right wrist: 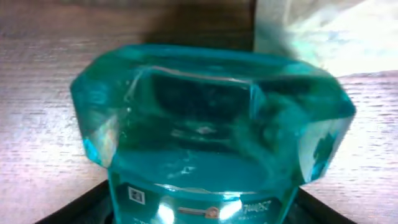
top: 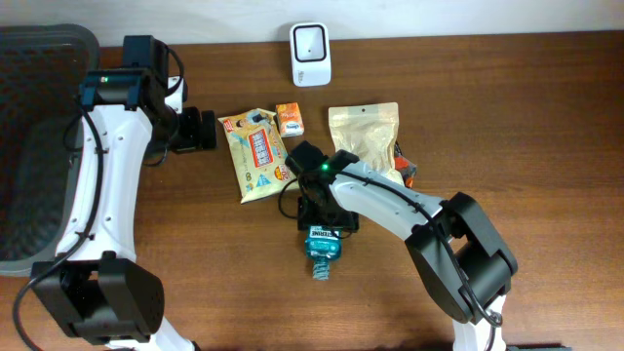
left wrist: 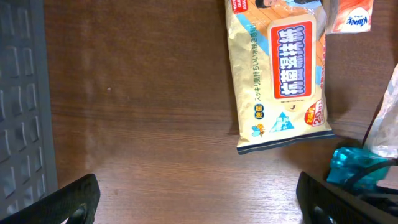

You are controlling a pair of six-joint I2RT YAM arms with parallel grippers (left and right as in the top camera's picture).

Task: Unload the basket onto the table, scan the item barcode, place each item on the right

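Teal bottle (top: 323,255) sits directly under my R claw (top: 322,230), long axis fwd-back; jaws straddle it, grip unclear.

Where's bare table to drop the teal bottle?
Bare: wood right of the tan pouch, out to the edge; also the front patch between wipes pack, left arm and teal bottle. Crowded: the cluster below the scanner.
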